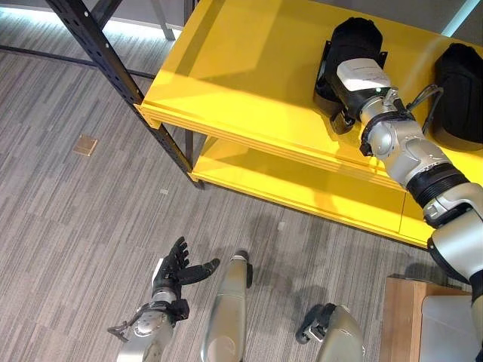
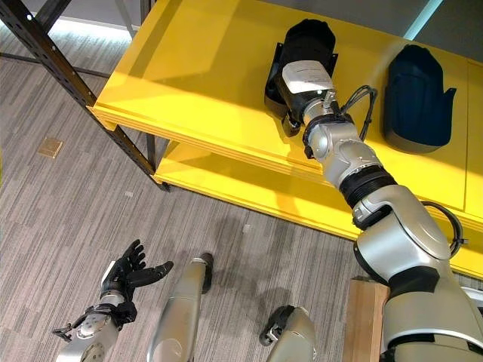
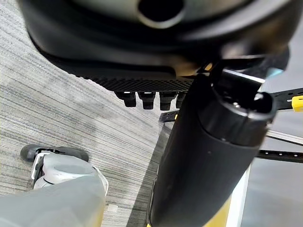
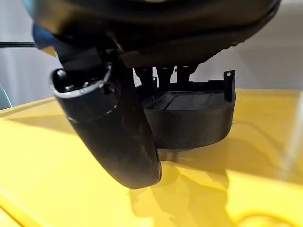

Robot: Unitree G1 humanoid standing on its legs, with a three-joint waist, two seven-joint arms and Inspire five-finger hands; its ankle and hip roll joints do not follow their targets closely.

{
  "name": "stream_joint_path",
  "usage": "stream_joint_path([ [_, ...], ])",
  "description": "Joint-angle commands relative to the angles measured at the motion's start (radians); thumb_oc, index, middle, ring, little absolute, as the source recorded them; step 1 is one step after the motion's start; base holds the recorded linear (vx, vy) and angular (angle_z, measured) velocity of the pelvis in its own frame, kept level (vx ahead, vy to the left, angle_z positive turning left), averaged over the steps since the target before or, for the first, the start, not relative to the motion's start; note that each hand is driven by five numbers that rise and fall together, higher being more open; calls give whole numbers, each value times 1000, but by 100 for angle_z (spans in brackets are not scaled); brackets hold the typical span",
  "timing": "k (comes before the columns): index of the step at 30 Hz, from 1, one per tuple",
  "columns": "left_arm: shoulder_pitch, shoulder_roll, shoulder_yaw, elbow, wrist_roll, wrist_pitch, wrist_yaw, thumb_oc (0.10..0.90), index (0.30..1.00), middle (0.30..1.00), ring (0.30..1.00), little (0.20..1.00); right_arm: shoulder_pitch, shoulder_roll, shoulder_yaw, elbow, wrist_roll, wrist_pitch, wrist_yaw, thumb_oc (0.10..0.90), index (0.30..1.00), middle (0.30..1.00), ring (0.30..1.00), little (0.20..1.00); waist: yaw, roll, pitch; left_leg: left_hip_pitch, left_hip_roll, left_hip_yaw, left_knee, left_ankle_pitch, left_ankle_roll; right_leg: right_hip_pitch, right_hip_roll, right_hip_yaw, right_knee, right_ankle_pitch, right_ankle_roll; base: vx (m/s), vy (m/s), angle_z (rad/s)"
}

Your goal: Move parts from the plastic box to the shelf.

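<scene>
Left hand [image 1: 177,273]: held low over the floor, fingers spread, nothing held.
Right hand [image 4: 142,101]: fingers set on the black part [image 4: 189,118], grip cannot be told.
Part: laid on the yellow shelf [image 1: 241,68], directly under the right hand.

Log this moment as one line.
right hand: on black part, top yellow shelf | second part: shelved | left hand: open, empty

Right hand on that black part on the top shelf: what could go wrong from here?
1. The right hand lies over the black part; whether it has let go is not visible, so pulling back might drag the part along the shelf.
2. A second part lies close by, and the arm could sweep into it when withdrawing.
</scene>
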Motion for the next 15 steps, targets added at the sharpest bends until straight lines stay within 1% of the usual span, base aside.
stream_joint_path([
  [1,-5,40,21,-56,-28,-84,-8,900,1000,1000,1000,1000,-138,-54,-50,-41,81,-3,-33,900,1000,1000,1000,1000,8,4,-26,58,63,-69,76,-141,-53,-3,16,12,-35,73,6,0,0,0],
  [11,-8,37,30,-46,-37,-74,0,900,1000,1000,1000,1000,-109,-16,-134,-132,249,-11,-21,900,1000,1000,1000,1000,5,-2,-24,60,63,-69,75,-141,-52,3,15,11,-40,80,5,0,0,0],
  [15,-10,39,30,-45,-40,-72,1,900,1000,1000,1000,1000,-103,-16,-134,-168,257,-13,-11,900,1000,1000,1000,1000,3,-3,-23,60,63,-69,76,-141,-52,0,16,17,-38,78,5,0,0,0],
])
